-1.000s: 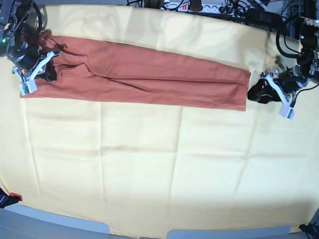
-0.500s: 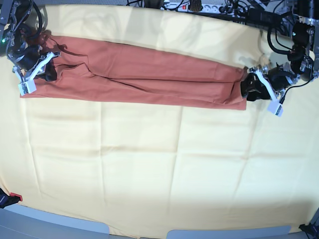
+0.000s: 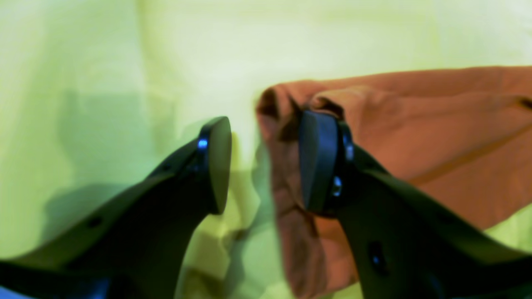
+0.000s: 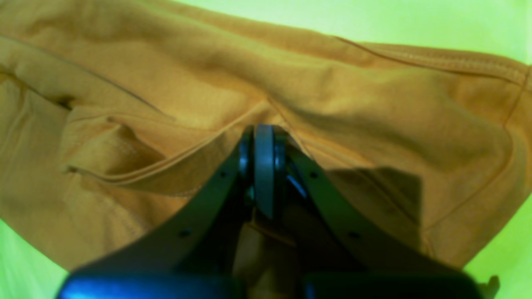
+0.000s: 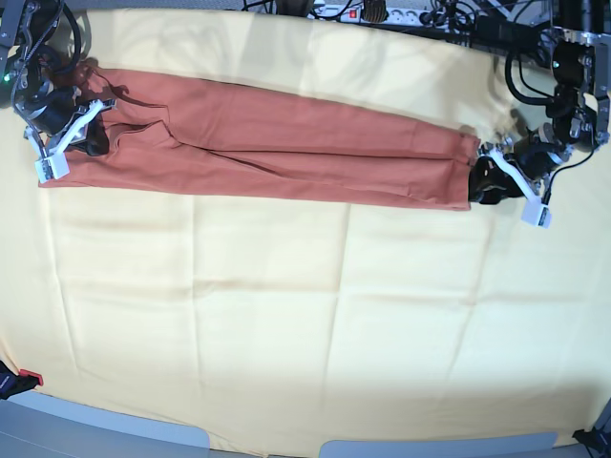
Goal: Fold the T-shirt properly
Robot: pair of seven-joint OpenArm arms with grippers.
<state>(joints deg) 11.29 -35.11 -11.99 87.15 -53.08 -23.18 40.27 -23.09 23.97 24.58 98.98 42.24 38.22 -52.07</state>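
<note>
We see the T-shirt [image 5: 277, 143] stretched out as 1 long rust-orange band across the far part of the pale yellow cloth [image 5: 305, 324], running from the left edge of the base view down toward the right. At that view's left end, the right gripper [image 5: 74, 129] sits on the bunched end of the shirt. From the right wrist camera we see its 2 jaws pressed flat together, with folds and a stitched seam of the T-shirt [image 4: 332, 91] gathered right at the tips; fabric is pinched there.

Over at the other end, the left gripper [image 5: 487, 179] is at the shirt's short edge. From the left wrist camera, we see the left gripper [image 3: 264, 162] with its jaws standing well apart: 1 fingertip [image 3: 218, 162] rests over bare yellow cloth [image 3: 124, 62], the other presses against the rumpled edge of the T-shirt [image 3: 436, 124], and the shirt's corner hangs in the gap between them. Nothing is clamped on this side.

Cables and a power strip [image 5: 382, 13] lie beyond the far edge of the cloth.
</note>
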